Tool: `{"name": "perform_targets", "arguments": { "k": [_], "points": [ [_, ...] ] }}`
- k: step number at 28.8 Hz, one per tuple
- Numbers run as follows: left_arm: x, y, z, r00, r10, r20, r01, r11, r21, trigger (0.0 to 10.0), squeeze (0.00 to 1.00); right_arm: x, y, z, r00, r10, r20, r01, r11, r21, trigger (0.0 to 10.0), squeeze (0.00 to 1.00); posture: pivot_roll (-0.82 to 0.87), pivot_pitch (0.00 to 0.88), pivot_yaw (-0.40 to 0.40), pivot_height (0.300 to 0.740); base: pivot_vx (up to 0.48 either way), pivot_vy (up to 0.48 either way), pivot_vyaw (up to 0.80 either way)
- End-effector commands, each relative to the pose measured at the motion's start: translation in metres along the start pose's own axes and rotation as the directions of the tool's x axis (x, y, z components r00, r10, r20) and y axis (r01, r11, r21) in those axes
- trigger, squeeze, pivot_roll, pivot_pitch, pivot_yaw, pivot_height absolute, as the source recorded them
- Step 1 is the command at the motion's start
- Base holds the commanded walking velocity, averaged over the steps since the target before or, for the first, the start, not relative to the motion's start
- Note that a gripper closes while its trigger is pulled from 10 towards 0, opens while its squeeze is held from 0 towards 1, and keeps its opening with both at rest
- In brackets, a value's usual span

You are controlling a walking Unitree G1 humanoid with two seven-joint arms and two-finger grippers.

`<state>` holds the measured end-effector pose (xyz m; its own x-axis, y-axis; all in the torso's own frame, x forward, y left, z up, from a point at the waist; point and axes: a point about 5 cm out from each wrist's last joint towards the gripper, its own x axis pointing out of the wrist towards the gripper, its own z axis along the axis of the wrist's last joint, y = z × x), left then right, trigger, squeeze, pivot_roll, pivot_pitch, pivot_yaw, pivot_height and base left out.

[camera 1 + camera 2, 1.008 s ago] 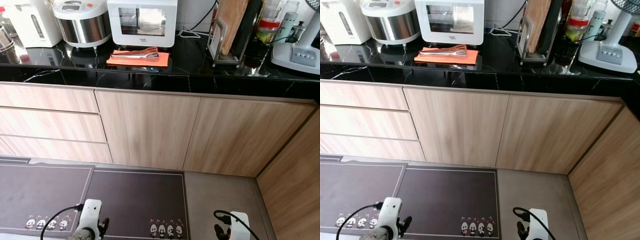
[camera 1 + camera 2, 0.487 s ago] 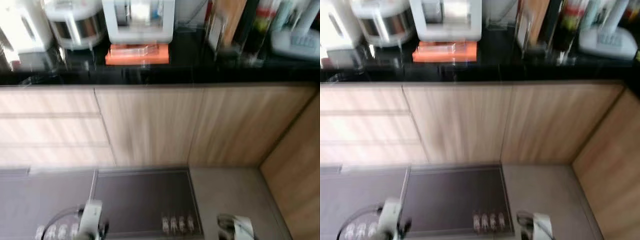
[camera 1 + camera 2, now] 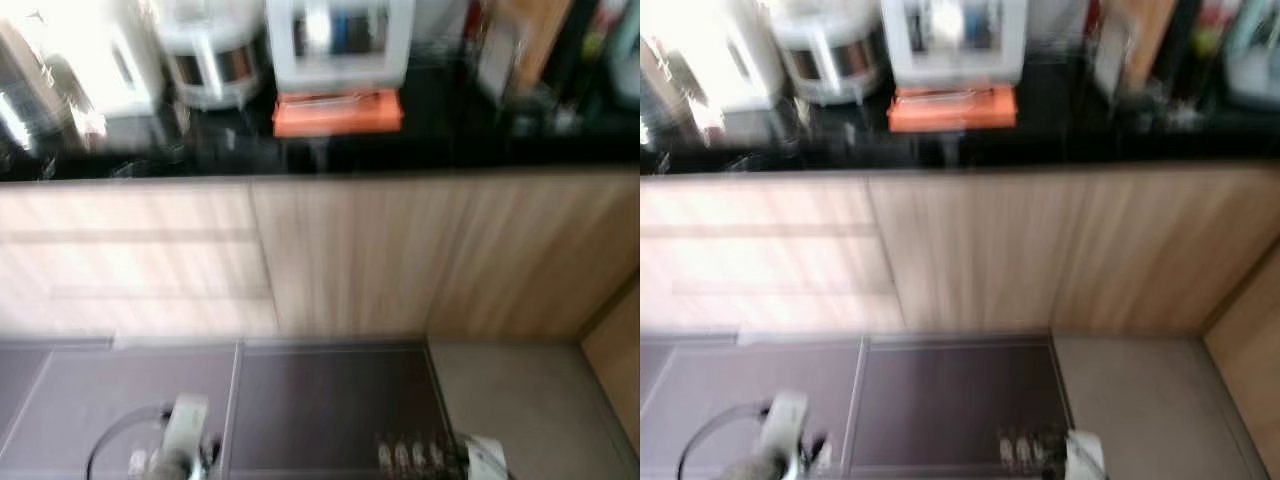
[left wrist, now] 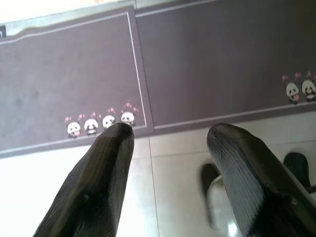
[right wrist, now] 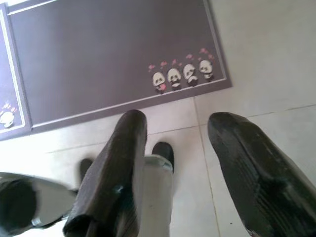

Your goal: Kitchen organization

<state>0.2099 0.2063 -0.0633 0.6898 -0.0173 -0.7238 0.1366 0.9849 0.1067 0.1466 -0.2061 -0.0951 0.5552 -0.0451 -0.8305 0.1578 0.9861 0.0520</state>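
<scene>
The long run of pale wood-grain cabinet doors and drawers [image 3: 340,255] stands under a glossy black stone countertop [image 3: 200,150]. Below lie two dark grey floor mats with rows of little pandas [image 4: 207,59], side by side on pale floor tiles [image 5: 256,54]. The head views are smeared, so the robot seems to be walking or turning.

On the counter, near its back, stand a white box-shaped appliance with a glass front [image 3: 340,40], a white and steel rice cooker [image 3: 210,60] beside it, and a white hot-water dispenser [image 3: 110,60] further along. Directly in front of the box appliance lies a flat orange cloth or mat [image 3: 338,112] with something thin and metallic on top, too blurred to name. That is probably what needs tidying, though I can't be sure.

Both arms hang low over the floor. The left gripper [image 4: 170,140] has its two black fingers spread apart with nothing between them, and the right gripper [image 5: 177,128] is likewise spread and empty.

The risk I'd watch is footing and aim. A foot could catch a mat edge, and a reach made while the view is this blurred could knock the crowded appliances or push the orange piece off the counter edge.

No brand or label can be read.
</scene>
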Motion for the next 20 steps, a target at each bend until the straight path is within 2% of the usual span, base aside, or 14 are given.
{"name": "perform_targets", "arguments": {
  "k": [1,10,12,17,20],
  "points": [
    [-0.003,0.011,-0.005,0.999,0.029,-0.017,-0.028,1.0,0.011,10.0,0.0,0.002,0.007,0.003,1.0,0.016,0.008,-0.016,1.0,-0.012,10.0,0.0,0.01,0.0,0.011,0.74,0.0,0.416,0.0],
    [-0.003,0.013,-0.006,0.999,0.033,-0.022,-0.033,0.999,0.017,10.0,0.0,0.003,0.015,0.002,0.999,0.032,0.003,-0.032,0.999,0.009,10.0,0.0,0.02,0.0,0.009,0.74,0.0,0.465,0.0],
    [-0.003,0.013,-0.005,0.999,0.036,-0.02,-0.035,0.999,0.015,10.0,0.0,0.004,0.021,0.004,0.999,0.042,0.012,-0.042,0.999,-0.018,10.0,0.0,0.03,0.0,0.008,0.74,0.0,0.48,0.0],
    [-0.003,0.014,-0.004,0.999,0.036,-0.018,-0.036,0.999,0.017,10.0,0.0,0.006,0.041,0.01,0.997,0.07,0.031,-0.069,0.997,-0.025,10.0,0.0,0.03,0.0,0.01,0.74,0.0,0.467,0.8],
    [-0.003,0.015,-0.004,0.999,0.038,-0.019,-0.038,0.999,0.016,10.0,0.0,0.007,0.048,0.012,0.997,0.069,0.039,-0.07,0.997,0.019,10.0,0.0,0.03,0.0,0.011,0.74,0.0,0.48,0.0]
  ]
}}
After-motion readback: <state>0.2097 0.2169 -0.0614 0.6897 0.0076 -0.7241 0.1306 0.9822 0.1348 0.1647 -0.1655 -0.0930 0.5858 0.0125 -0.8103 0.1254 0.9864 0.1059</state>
